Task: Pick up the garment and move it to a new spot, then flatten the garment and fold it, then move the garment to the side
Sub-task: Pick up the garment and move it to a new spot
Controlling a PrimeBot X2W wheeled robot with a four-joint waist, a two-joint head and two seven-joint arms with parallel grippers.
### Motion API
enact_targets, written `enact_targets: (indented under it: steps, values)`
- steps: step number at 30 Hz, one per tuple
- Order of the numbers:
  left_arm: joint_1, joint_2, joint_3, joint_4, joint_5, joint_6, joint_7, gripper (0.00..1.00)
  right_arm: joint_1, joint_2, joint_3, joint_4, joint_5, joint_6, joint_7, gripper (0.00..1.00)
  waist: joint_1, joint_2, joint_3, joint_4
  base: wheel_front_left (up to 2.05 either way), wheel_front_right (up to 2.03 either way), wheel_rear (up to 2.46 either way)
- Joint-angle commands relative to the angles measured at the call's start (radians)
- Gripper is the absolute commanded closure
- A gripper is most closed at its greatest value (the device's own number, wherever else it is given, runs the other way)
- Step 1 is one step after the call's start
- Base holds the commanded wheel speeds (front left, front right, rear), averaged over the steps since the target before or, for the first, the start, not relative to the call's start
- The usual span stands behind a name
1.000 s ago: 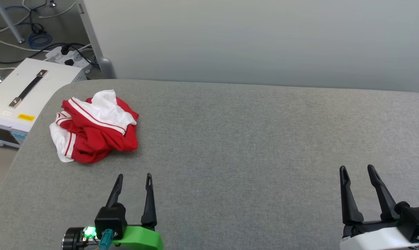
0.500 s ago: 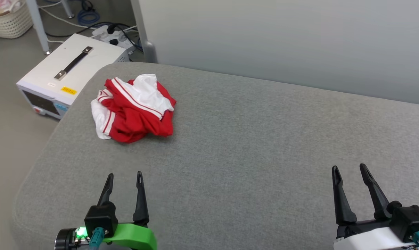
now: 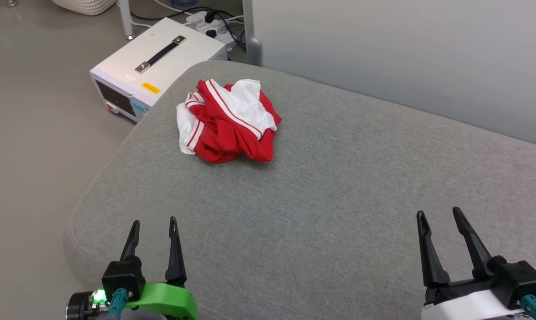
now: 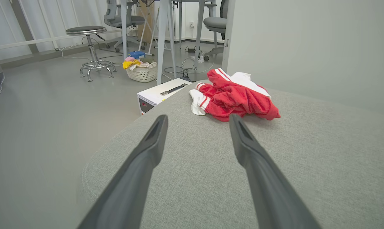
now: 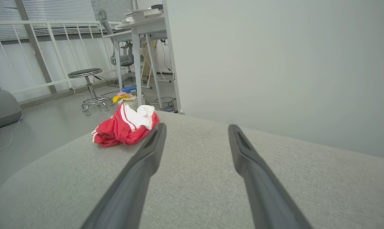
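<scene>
At about 1 o'clock from my left gripper [image 3: 154, 221], well apart from it and near the far left corner of the grey padded table [image 3: 348, 195]: item one, the garment [image 3: 226, 122]. It is a bunched heap of red jersey knit, white sleeve cloth uppermost, red-and-white striped trim showing. It looks soft, limp and deeply creased; no print is visible. The heap is roughly round, slightly wider 9-to-3 than deep, so I judge it has no true long axis to line up on. From my right gripper [image 3: 438, 211] it lies at about 10 o'clock and much farther off, so my left arm is the nearer for the pick. Both grippers have two long dark tapered fingers, spread apart, holding nothing. Table: woven grey fabric, rounded corner, cushioned by the look of it. Beyond that corner, on the floor: white box [image 3: 161, 66], hard-cased, dark strap handle.
</scene>
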Motion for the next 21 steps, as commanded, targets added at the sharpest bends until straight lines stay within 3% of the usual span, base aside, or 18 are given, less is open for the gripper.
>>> enact_targets:
  steps: [1, 11, 21]
  values:
    - [-0.017, -0.003, 0.003, 0.002, -0.007, 0.005, -0.006, 0.00, -0.017, -0.001, 0.002, -0.006, -0.007, -0.001, -0.007, 0.00, 0.0000, 0.0000, 0.013, 0.045, 0.00, 0.00, 0.00]
    - [-0.020, -0.003, 0.013, 0.007, -0.017, 0.007, -0.006, 0.00, -0.022, -0.001, 0.013, -0.004, -0.012, -0.001, -0.007, 0.00, 0.0000, 0.0000, 0.022, 0.091, 0.00, 0.00, 0.00]
    - [-0.037, -0.003, 0.027, 0.009, -0.030, 0.002, -0.006, 0.00, -0.040, -0.001, 0.026, -0.005, -0.020, -0.001, -0.007, 0.00, 0.0000, 0.0000, 0.042, 0.072, 0.00, 0.00, 0.00]
